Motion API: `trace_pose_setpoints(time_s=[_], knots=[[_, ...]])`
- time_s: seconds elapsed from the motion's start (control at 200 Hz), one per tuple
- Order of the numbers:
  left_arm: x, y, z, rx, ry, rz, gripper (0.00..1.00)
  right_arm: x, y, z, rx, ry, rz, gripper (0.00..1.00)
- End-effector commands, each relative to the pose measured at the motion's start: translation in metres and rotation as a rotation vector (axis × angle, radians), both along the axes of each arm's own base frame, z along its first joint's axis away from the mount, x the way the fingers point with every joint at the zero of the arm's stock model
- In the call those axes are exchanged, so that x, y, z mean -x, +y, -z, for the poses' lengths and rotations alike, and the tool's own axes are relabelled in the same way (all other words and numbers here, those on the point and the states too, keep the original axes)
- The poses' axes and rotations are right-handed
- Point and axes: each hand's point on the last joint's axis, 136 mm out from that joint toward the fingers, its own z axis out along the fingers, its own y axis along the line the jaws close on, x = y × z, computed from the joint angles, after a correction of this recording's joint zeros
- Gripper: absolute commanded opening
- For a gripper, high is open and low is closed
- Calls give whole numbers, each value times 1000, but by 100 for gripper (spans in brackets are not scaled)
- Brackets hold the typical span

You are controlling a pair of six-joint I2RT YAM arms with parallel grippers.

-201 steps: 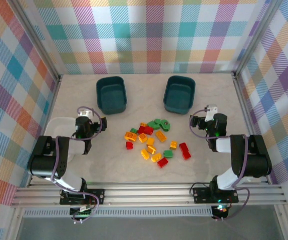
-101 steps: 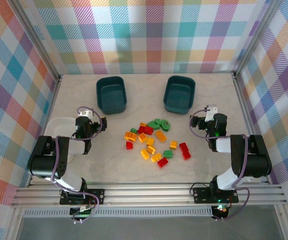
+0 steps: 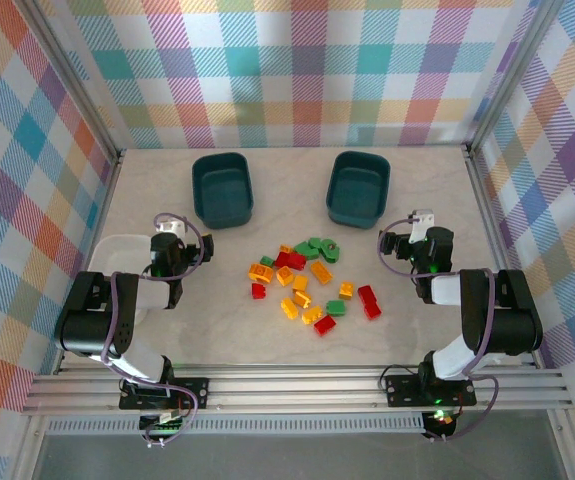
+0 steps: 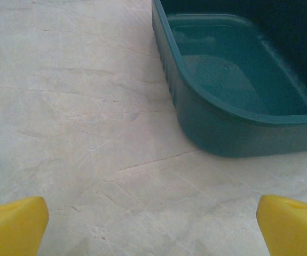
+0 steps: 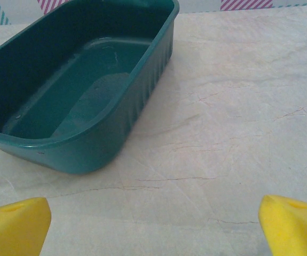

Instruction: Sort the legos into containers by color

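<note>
Glossy plastic legos (image 3: 300, 283), smooth shiny teal plastic containers (image 4: 222, 133), matt marbled tabletop (image 3: 217, 330), ribbed metal front rail (image 3: 297, 385)

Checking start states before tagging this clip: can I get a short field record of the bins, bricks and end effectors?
bricks: red, yellow and green legos loose in a central pile
teal bins: left teal bin and right teal bin, both empty
white bin: partly under the left arm
left end effector: open, empty
right end effector: open, empty

A lab test cell: plaid cloth walls (image 3: 307, 70), aluminium frame (image 3: 297, 385), marble-look tabletop (image 3: 217, 335).
</note>
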Motion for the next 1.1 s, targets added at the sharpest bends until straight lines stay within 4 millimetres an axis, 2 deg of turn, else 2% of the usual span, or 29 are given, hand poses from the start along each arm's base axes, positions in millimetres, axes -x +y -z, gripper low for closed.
trace_pose_setpoints(time_s=[0.0,0.075,0.15,0.235,0.255,0.315,0.36,0.42,0.475,0.51,0.56,0.635,0.705,0.82,0.865,1.0,1.095], knots=[[-6,-4,-7,-1,-20,23,100,-3,1,-9,-15,-24,-10,100],[-7,0,-11,-6,-28,0,100,-4,-1,-13,-9,-34,6,100],[-6,4,-33,-25,18,-34,100,-7,-2,-26,57,33,63,100],[-8,2,-85,-30,-5,-47,100,-12,5,-68,63,42,86,100],[-7,2,-98,-27,-20,-54,100,-13,7,-83,48,25,99,100],[-2,4,-134,-3,-58,-98,100,-8,9,-110,-74,63,156,100],[4,8,-156,38,-84,-147,100,-4,16,-122,-181,100,160,100],[16,20,-175,124,-74,-260,100,1,33,-127,-266,141,94,100],[25,23,-184,201,-40,-304,100,3,33,-113,-385,196,153,100],[29,22,-183,234,-19,-313,100,5,37,-104,-455,231,153,100],[36,28,-175,284,3,-373,100,6,54,-97,-514,259,69,99],[37,29,-157,318,55,-359,100,9,65,-81,-559,345,37,88],[52,49,-131,275,186,-493,100,13,67,-63,-566,399,44,83],[65,70,-97,203,391,-584,100,18,66,-45,-574,433,62,80],[67,74,-88,192,439,-601,99,17,66,-41,-572,442,68,80],[70,80,-64,166,532,-634,89,14,66,-36,-574,463,74,80],[74,82,-41,171,595,-643,86,14,63,-31,-563,471,92,80]])
